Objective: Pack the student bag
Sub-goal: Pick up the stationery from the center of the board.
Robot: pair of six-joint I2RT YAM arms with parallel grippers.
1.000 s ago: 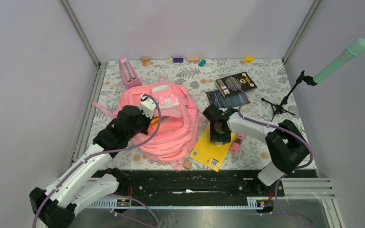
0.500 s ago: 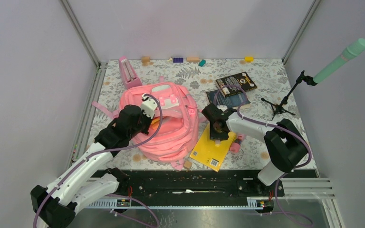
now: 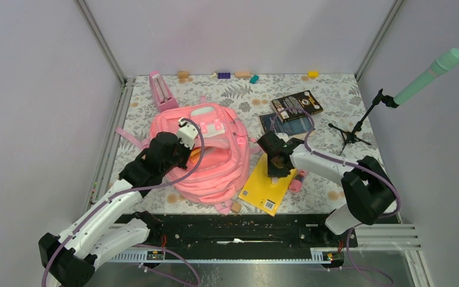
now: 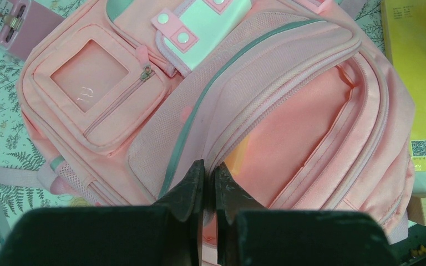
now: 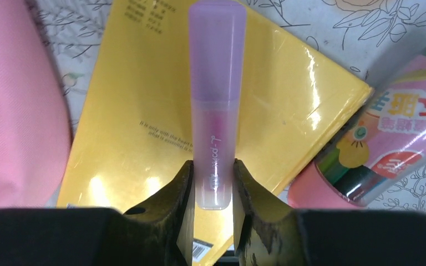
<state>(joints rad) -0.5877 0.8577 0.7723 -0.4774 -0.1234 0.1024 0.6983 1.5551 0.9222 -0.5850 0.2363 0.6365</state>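
The pink student bag [image 3: 212, 152] lies on the table's left half, its main compartment open; it fills the left wrist view [image 4: 288, 111]. My left gripper [image 4: 209, 169] is shut on the edge of the bag's opening flap and holds it up; in the top view the left gripper [image 3: 182, 149] is over the bag's left side. My right gripper [image 5: 211, 172] is shut on a translucent purple-pink highlighter [image 5: 215, 100], held over the yellow book [image 5: 144, 127]. In the top view the right gripper [image 3: 277, 164] is just right of the bag, above the yellow book [image 3: 264, 186].
A pink tube of coloured pencils [image 5: 377, 149] lies beside the yellow book. Two dark books [image 3: 296, 106] lie at the back right. A pink metronome-shaped object [image 3: 161, 91] stands behind the bag. Small blocks [image 3: 242, 75] line the far edge. A mic stand [image 3: 358, 122] stands right.
My right gripper has shifted slightly right and nearer with the highlighter. My left gripper has held the flap and stayed still.
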